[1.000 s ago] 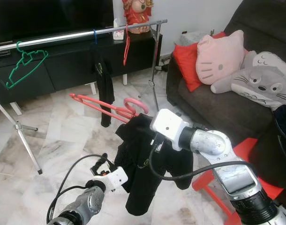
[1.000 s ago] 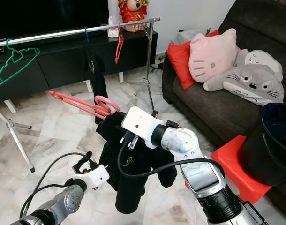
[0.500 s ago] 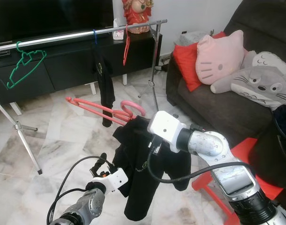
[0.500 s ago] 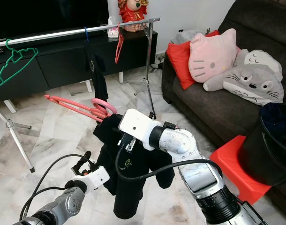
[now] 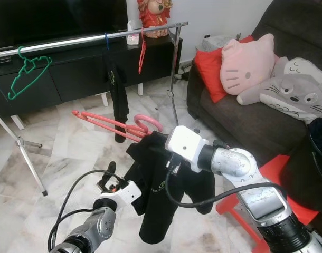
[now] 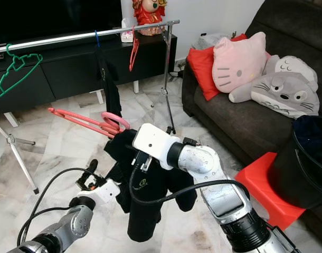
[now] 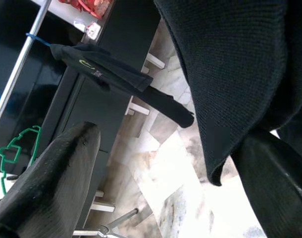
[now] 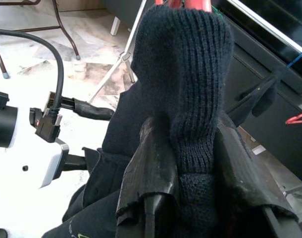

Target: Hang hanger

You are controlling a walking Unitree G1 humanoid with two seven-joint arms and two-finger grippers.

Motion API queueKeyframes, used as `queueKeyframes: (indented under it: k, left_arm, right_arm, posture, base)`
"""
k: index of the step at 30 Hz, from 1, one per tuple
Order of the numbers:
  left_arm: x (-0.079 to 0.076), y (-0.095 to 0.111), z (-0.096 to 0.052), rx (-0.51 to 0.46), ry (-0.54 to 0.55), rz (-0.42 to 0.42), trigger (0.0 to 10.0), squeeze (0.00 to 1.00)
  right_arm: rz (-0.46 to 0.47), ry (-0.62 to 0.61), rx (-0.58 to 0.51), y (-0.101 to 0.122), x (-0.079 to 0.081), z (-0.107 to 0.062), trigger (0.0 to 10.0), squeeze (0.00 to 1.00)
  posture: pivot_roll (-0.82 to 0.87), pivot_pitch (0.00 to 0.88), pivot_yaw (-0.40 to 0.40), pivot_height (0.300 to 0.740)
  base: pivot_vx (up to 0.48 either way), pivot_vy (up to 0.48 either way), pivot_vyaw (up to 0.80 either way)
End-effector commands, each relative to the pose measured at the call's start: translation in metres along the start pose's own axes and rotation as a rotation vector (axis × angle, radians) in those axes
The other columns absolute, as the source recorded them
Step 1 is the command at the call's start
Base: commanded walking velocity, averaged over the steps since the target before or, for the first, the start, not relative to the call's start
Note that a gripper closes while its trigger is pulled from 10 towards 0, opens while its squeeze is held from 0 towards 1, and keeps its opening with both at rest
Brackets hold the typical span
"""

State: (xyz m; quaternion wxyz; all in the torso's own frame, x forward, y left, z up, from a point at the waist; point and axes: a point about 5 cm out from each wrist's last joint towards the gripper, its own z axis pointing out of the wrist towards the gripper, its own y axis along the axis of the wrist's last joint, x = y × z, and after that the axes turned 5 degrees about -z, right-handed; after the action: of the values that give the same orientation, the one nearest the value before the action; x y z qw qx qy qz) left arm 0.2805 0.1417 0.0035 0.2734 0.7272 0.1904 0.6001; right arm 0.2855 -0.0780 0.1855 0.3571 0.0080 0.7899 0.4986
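Observation:
A pink hanger (image 5: 111, 124) carries a black knit garment (image 5: 158, 195) in mid-air over the floor. My right gripper (image 8: 188, 130) is shut on the garment's bunched top, just below the hanger's hook (image 5: 150, 120); dark fabric fills the space between its fingers (image 8: 148, 163). My left gripper (image 5: 108, 178) is low at the garment's left side, open. In the left wrist view the garment's hem (image 7: 230, 74) hangs between the wide-apart fingers (image 7: 52, 183). The silver clothes rail (image 5: 82, 40) runs across the back, farther away than the hanger.
On the rail hang a green hanger (image 5: 26, 71), a black garment on a blue hanger (image 5: 117, 89) and a red hanger (image 5: 142, 52). A black TV cabinet (image 5: 71, 74) stands behind it. On the right are a dark sofa with cushions (image 5: 256, 74) and a red stool (image 5: 272, 174).
My left gripper has risen toward the garment's lower left edge. The hanger and garment have shifted slightly left in my right gripper.

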Motion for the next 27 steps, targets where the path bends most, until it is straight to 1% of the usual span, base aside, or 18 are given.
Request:
queueKeyframes:
  k: [1,7,9,13,16,18,19,20,23,24,25,26,27]
  left_arm:
    - [0.000,0.003,0.002,-0.010,-0.004,-0.008,10.0,0.00]
    - [-0.002,0.006,0.003,-0.018,-0.005,-0.006,10.0,0.00]
    - [-0.003,0.008,0.003,-0.019,-0.015,-0.053,10.0,0.00]
    - [-0.009,0.014,0.002,-0.055,-0.076,-0.099,10.0,0.00]
    - [-0.011,0.014,0.001,-0.052,-0.090,-0.110,10.0,0.00]
    - [-0.013,0.013,0.000,-0.033,-0.107,-0.154,10.0,0.00]
    - [-0.013,0.013,0.000,-0.033,-0.107,-0.154,10.0,0.00]
    - [-0.013,0.013,0.000,-0.028,-0.108,-0.171,10.0,0.00]
    - [-0.012,0.011,0.000,-0.015,-0.100,-0.159,10.0,0.00]
    - [-0.012,0.009,0.000,-0.003,-0.099,-0.155,9.2,0.00]
    - [-0.012,0.009,0.000,-0.003,-0.099,-0.155,9.2,0.00]
    - [-0.011,0.007,0.000,0.011,-0.094,-0.152,3.2,0.00]
    - [-0.011,0.006,0.000,0.018,-0.091,-0.149,3.2,0.00]
  right_arm:
    - [-0.025,0.004,-0.043,0.008,0.000,0.000,0.0,0.00]
    - [-0.032,0.017,-0.053,0.011,0.001,0.000,0.0,0.00]
    - [-0.033,0.018,-0.055,0.011,0.001,0.000,0.0,0.00]
    - [-0.031,0.020,-0.056,0.011,0.002,0.001,0.0,0.00]
    - [-0.029,0.023,-0.059,0.012,0.003,0.002,0.0,0.00]
    - [-0.026,0.028,-0.068,0.013,0.005,0.003,0.0,0.00]
    - [-0.026,0.028,-0.068,0.013,0.005,0.003,0.0,0.00]
    - [-0.026,0.029,-0.073,0.013,0.005,0.003,0.0,0.00]
    - [-0.027,0.033,-0.080,0.015,0.006,0.003,0.0,0.00]
    - [-0.028,0.034,-0.081,0.015,0.006,0.003,0.0,0.00]
    - [-0.028,0.034,-0.081,0.015,0.006,0.003,0.0,0.00]
    - [-0.030,0.035,-0.082,0.016,0.006,0.003,0.0,0.00]
    - [-0.031,0.035,-0.082,0.016,0.005,0.003,0.0,0.00]
  posture:
    - [-0.18,0.000,-0.038,0.740]
    - [-0.18,0.000,-0.038,0.740]
    - [-0.18,0.000,-0.038,0.740]
    - [-0.18,0.000,-0.038,0.740]
    - [-0.18,0.000,-0.037,0.740]
    - [-0.17,0.000,-0.038,0.740]
    - [-0.17,0.000,-0.038,0.740]
    - [-0.17,0.000,-0.037,0.740]
    - [-0.17,0.000,-0.038,0.740]
    - [-0.17,0.000,-0.038,0.740]
    - [-0.17,0.000,-0.038,0.740]
    - [-0.17,0.000,-0.038,0.740]
    - [-0.18,0.000,-0.038,0.740]
  base:
    - [0.000,0.000,0.00]
    - [0.000,0.000,0.00]
    - [0.000,0.000,0.00]
    - [0.000,0.000,0.00]
    - [0.000,0.000,0.00]
    - [0.000,0.000,0.00]
    - [0.000,0.000,0.00]
    - [0.000,0.000,0.00]
    - [0.000,0.000,0.00]
    - [0.000,0.000,0.00]
    - [0.000,0.000,0.00]
    - [0.000,0.000,0.00]
    - [0.000,0.000,0.00]
